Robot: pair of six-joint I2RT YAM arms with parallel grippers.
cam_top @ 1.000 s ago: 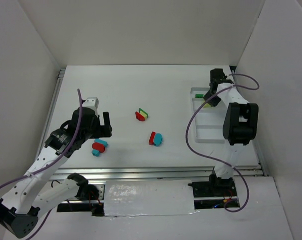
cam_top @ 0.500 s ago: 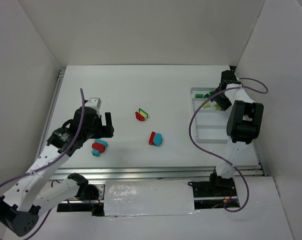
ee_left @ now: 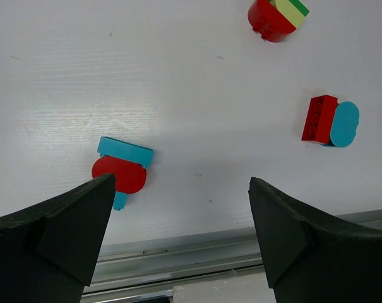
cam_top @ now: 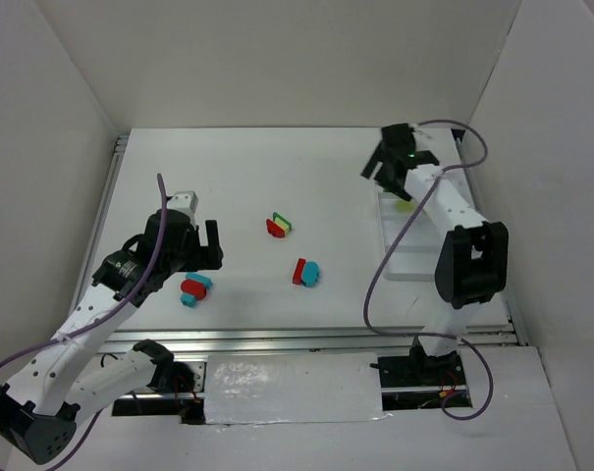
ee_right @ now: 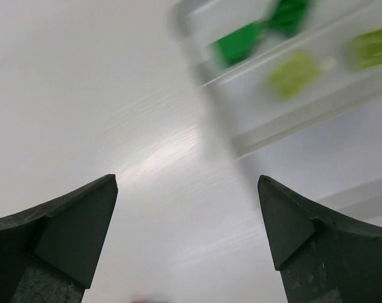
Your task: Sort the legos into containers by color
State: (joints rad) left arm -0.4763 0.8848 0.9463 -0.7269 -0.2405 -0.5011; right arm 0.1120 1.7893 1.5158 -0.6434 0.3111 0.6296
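Red-cyan lego pairs (cam_top: 305,272) and a red-lime-green trio (cam_top: 279,225) lie loose mid-frame; green bricks (ee_right: 238,43) and lime bricks (ee_right: 292,72) occupy neighbouring tray (cam_top: 409,257) compartments.

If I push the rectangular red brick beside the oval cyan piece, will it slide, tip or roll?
Probably slides: the red brick lies flat and blocky on the smooth table, so rolling looks unlikely. It touches the cyan piece, so a push would likely move both. Hard plastic, seemingly rigid.

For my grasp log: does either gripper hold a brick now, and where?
Nothing is held: the left gripper and the right gripper are both open and empty.
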